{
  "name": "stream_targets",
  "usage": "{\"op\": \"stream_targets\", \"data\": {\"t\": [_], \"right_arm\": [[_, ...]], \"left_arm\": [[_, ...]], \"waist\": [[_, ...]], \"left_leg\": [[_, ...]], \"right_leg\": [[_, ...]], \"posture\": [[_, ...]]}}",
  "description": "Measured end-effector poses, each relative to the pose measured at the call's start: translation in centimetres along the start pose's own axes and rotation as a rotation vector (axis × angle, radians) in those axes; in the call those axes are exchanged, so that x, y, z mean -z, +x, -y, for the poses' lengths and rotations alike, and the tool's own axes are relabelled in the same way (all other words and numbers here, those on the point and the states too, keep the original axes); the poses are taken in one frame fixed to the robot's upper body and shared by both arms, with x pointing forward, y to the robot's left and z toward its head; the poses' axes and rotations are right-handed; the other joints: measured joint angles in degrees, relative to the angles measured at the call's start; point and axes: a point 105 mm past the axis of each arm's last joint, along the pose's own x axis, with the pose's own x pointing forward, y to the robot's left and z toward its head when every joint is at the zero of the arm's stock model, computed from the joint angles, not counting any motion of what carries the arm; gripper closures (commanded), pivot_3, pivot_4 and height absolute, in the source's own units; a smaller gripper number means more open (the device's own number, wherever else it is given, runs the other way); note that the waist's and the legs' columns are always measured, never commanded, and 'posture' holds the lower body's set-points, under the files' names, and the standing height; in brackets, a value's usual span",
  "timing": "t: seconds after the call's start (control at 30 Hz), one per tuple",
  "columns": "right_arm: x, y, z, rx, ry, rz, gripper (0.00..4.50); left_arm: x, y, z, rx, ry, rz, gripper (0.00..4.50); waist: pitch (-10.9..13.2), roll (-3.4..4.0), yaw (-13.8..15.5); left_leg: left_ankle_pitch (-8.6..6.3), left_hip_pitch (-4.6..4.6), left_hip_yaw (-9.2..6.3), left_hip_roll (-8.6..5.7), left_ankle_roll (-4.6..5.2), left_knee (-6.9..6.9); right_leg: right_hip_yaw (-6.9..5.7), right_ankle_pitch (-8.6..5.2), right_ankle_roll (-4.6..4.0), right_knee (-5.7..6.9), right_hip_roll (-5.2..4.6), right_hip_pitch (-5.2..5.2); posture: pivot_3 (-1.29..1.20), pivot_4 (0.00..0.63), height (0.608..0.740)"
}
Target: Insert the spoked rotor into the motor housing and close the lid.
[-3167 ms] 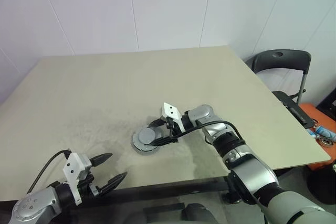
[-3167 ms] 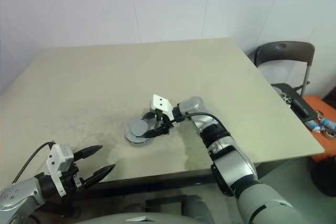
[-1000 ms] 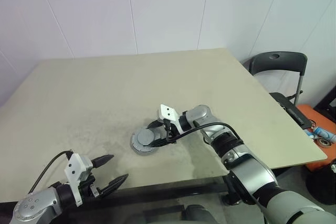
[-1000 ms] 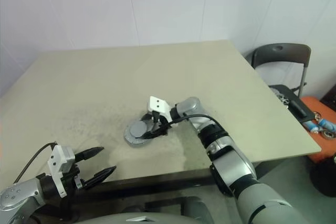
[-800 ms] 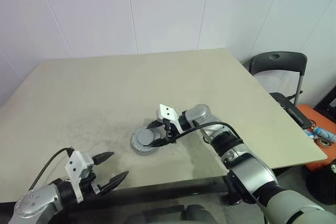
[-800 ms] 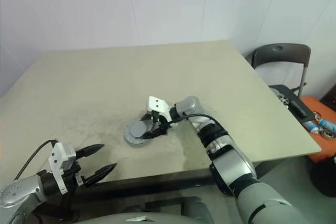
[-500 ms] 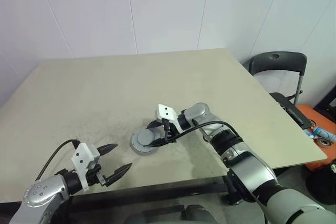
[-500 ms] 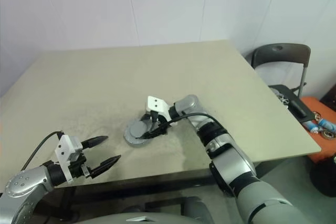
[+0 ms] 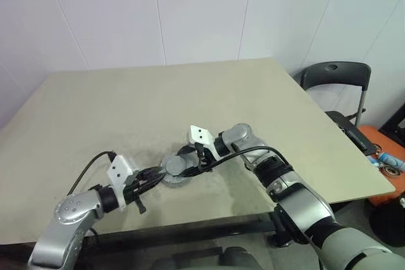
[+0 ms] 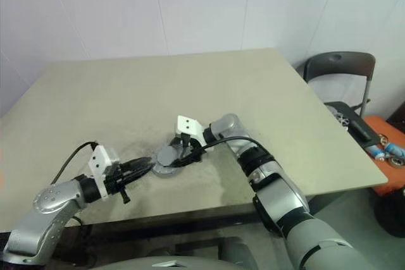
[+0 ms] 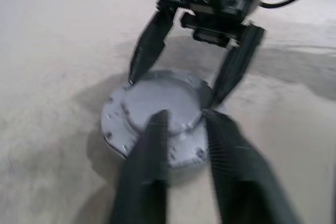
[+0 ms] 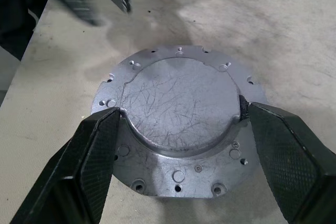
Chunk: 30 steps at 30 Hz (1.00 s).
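Right gripper (image 12: pixel 181 124), reaching in from the robot's right, with its two black fingers (image 12: pixel 97 150) spread wide and set against opposite sides of the raised round centre of the lid (image 12: pixel 181 103). The lid, a flat silver-grey disc with small holes around its flange, lies on top of the motor housing (image 9: pixel 174 179), a short grey cylinder standing on the beige table (image 9: pixel 126 105) near its front edge. Left gripper (image 9: pixel 152 174), coming from the robot's left, with its fingers drawn close together and empty; its tips lie just beside the housing's near-left rim, at about the height of the lid. In the left wrist view the two dark fingertips (image 11: pixel 152 145) overlap the near edge of the lid, though whether they touch it cannot be told. The two grippers thus face each other across the closed housing. A black folding chair (image 9: pixel 335 77) stands beyond the table's right edge.
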Motion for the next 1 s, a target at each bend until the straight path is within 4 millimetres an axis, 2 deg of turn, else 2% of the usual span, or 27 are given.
{"op": "stream_targets", "data": {"t": [0.3,0.9,0.93,0.97,1.0], "right_arm": [[0.0,0.0,0.0,0.000,0.002,-0.001,0.97],[0.2,-0.2,0.1,0.014,0.016,-0.012,0.97],[0.2,-0.2,0.1,0.015,0.015,-0.012,0.23],[0.2,-0.2,0.1,0.016,0.013,-0.013,0.03],[0.2,-0.2,0.0,0.012,0.011,-0.013,0.03]], "left_arm": [[1.8,1.0,-0.1,0.012,0.005,-0.097,4.50],[2.1,1.7,-0.3,0.024,0.036,-0.157,4.50],[2.1,1.7,-0.3,0.024,0.036,-0.157,4.50],[2.0,1.7,-0.3,0.023,0.040,-0.154,4.50],[2.0,1.8,-0.4,0.023,0.042,-0.153,4.50]], "waist": [[-0.01,0.06,0.01],[-0.14,0.24,0.17],[-0.14,0.25,0.17],[-0.14,0.24,0.20],[-0.13,0.23,0.17]], "left_leg": [[0.00,-0.01,-0.01,0.00,0.00,-0.05],[0.00,0.02,-0.01,-0.01,0.00,-0.04],[0.00,0.02,-0.01,-0.01,0.00,-0.04],[0.00,0.01,-0.01,-0.01,0.00,-0.04],[0.00,0.01,-0.01,-0.01,0.00,-0.04]], "right_leg": [[0.00,-0.07,-0.12,-0.03,-0.02,-0.02],[-0.01,-0.07,-0.19,-0.03,-0.10,0.04],[-0.01,-0.07,-0.19,-0.03,-0.10,0.04],[-0.01,-0.07,-0.19,-0.03,-0.11,0.03],[-0.02,-0.07,-0.19,-0.03,-0.10,0.03]], "posture": [[0.00,0.000,0.740],[0.00,0.000,0.740],[0.00,0.000,0.740],[0.00,0.000,0.740],[0.00,0.000,0.740]]}}
